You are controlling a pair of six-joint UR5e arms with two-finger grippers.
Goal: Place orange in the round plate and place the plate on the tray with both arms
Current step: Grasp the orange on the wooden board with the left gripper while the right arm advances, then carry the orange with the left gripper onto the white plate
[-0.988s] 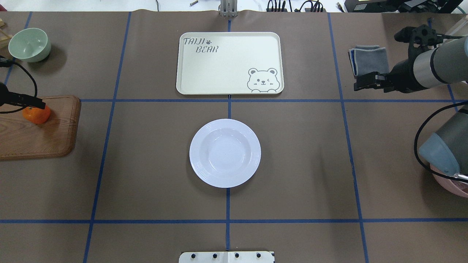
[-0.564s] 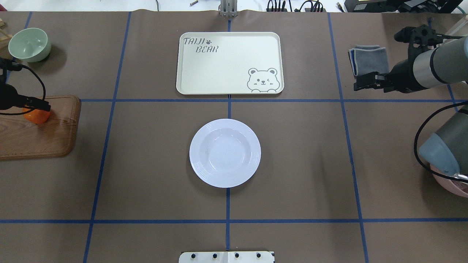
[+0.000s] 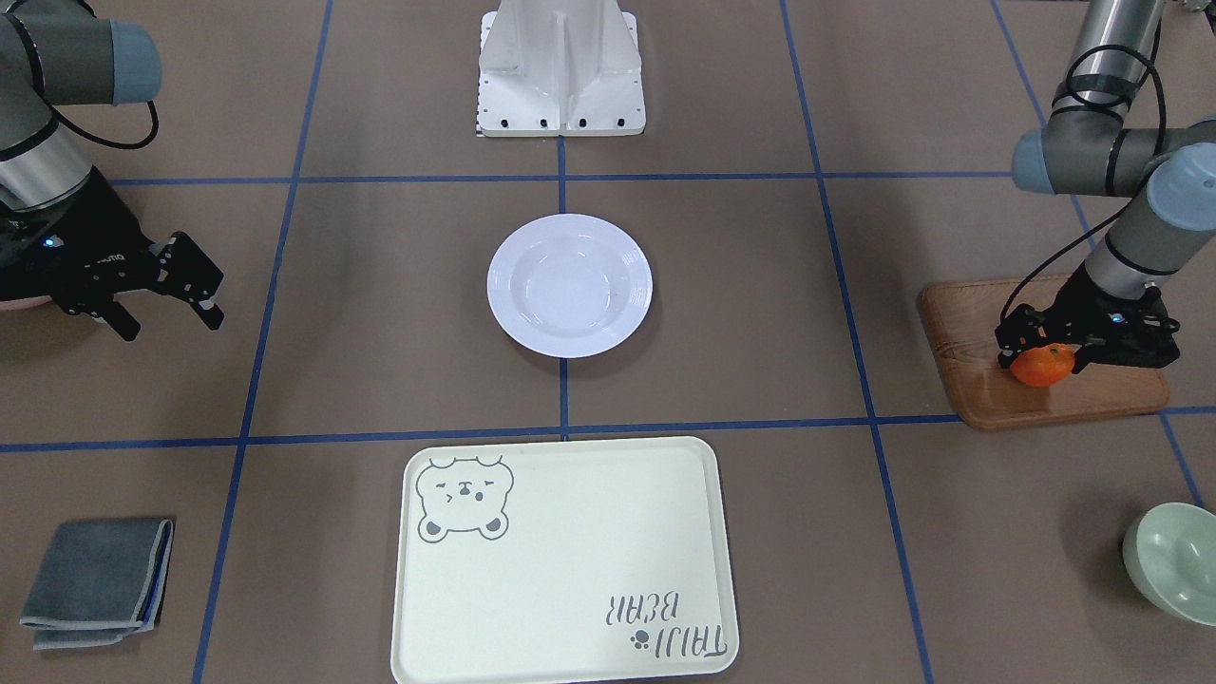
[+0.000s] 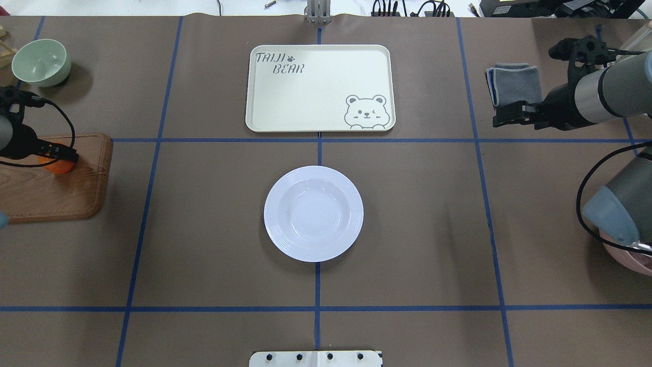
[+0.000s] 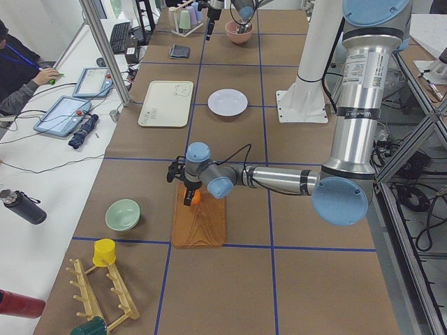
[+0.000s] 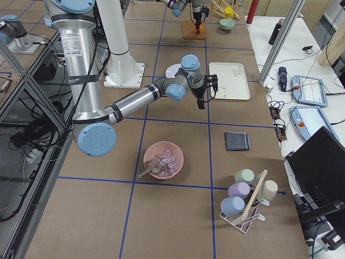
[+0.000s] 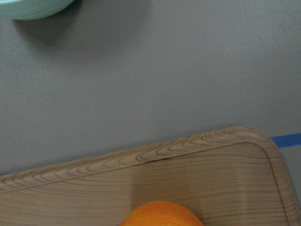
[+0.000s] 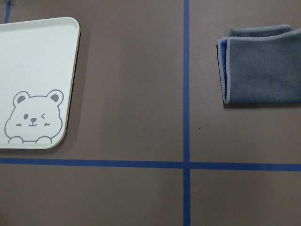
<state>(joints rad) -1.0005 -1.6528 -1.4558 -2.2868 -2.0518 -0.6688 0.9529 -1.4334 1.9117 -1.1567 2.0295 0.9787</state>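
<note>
The orange [image 3: 1042,366] rests on a brown wooden board [image 3: 1064,404] at the table's left end. My left gripper [image 3: 1043,350] is low over it, open, with a black finger on either side, and it hides most of the orange [image 4: 57,166] from overhead. In the left wrist view only the orange's top [image 7: 162,214] shows, at the bottom edge. The white round plate [image 4: 314,213] stands empty at the table's middle. Beyond it lies the cream tray [image 4: 320,86], also empty. My right gripper [image 4: 501,116] hangs open far to the right, beside the tray.
A pale green bowl [image 4: 41,62] sits behind the board. A folded grey cloth [image 4: 514,82] lies just beyond the right gripper. Under the right arm's elbow is a pink bowl [image 4: 626,257]. The white robot base [image 3: 560,66] stands at the near edge.
My left gripper has moved inward over the board and come down onto the orange, covering more of it. The right arm, plate and tray have not moved.
</note>
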